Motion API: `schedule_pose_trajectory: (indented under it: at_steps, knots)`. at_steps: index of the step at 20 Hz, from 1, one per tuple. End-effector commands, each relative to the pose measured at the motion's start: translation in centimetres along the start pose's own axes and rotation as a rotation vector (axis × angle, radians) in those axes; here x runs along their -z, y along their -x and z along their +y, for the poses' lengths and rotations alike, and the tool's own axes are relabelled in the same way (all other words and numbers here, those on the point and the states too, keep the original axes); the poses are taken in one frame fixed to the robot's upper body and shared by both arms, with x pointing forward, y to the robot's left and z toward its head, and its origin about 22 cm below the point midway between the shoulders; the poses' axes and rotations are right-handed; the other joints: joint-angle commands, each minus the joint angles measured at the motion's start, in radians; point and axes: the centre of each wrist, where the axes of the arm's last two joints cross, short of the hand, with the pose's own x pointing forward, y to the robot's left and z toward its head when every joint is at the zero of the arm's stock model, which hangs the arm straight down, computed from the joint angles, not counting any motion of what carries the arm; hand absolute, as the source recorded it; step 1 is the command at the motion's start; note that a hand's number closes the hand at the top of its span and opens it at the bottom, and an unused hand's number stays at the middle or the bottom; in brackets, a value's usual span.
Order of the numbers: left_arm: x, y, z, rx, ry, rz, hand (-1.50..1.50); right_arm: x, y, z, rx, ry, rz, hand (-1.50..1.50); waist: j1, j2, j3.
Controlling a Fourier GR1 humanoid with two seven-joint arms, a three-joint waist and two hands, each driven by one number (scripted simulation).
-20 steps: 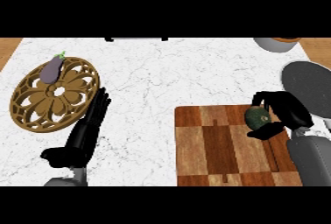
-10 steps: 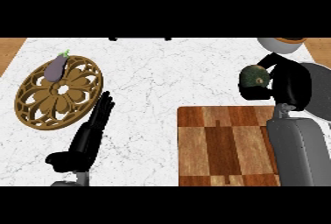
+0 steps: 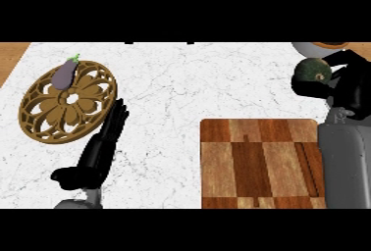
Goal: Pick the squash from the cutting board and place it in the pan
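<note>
You will find the pan cut off at the far right corner beyond the cutting board, only a sliver showing. Your right hand curls round the dark green squash, partly hiding it, beyond the board's far right corner. The left hand lies open left of the board.

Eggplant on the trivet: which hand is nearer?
Left. The left hand lies open below and right of the eggplant; the right hand is across the counter, shut on the squash.

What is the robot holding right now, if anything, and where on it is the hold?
The right hand holds the dark green squash, fingers curled round its right side. The left hand is open and holds nothing.
</note>
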Motion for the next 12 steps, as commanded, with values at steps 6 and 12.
schedule_pose_trajectory:
  at_steps: [6, 12]
  knots:
    - [1.2, 0.1, -1.0, 0.001, 0.011, 0.001, 0.0, 5.8, 8.8, -0.9, -0.107, 0.211, 0.033, 1.5, 0.01, 0.01, 0.002]
    - [0.5, -0.7, -0.6, 0.01, -0.001, -0.021, 0.0, 8.9, 12.6, -2.4, -0.095, 0.388, 0.054, 1.5, 0.023, 0.009, 0.003]
